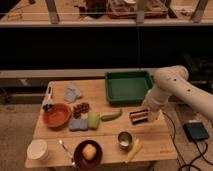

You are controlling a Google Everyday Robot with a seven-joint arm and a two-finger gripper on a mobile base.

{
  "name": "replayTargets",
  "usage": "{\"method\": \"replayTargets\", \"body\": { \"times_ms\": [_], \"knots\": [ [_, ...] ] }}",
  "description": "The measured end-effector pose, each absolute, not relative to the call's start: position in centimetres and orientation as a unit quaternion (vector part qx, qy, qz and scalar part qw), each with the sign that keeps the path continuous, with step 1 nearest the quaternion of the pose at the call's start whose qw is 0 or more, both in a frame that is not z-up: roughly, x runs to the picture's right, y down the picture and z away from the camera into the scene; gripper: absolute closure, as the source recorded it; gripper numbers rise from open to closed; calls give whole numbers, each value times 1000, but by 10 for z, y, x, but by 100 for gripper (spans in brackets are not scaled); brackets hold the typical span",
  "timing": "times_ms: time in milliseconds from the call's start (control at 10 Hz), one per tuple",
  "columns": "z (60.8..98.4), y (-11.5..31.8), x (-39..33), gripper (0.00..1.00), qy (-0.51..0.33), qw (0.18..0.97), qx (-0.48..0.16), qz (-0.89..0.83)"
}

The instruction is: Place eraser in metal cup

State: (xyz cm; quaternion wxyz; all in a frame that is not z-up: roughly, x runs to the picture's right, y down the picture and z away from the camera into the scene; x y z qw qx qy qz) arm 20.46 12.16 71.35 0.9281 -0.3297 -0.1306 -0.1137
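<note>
At the lower centre of the frame, the metal cup (pixel 124 139) is seen upright on the tabletop (pixel 102 134), near a dark red bowl (pixel 76 150). Above and right of it, the eraser (pixel 138 116) is found, with the claw (pixel 151 115) against its right end; the claw is closed. Farther back, a green tray (pixel 127 87) is set

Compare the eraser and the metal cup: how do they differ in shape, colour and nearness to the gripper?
Shape: the eraser is a flat block; the metal cup is an upright cylinder. Colour: the eraser has red, white and dark stripes; the metal cup is silver. Nearness: the gripper is at the eraser's right end; the metal cup stands apart, nearer the front edge. Both are at the table's right side.
</note>
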Motion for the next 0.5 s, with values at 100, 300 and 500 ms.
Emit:
{"method": "replayTargets", "body": {
  "times_ms": [100,300,500],
  "knots": [
    [705,122,199,100,-136,926,-329,-127],
    [703,122,197,100,-137,925,-329,-131],
    [704,122,197,100,-137,925,-329,-131]
  ]
}}
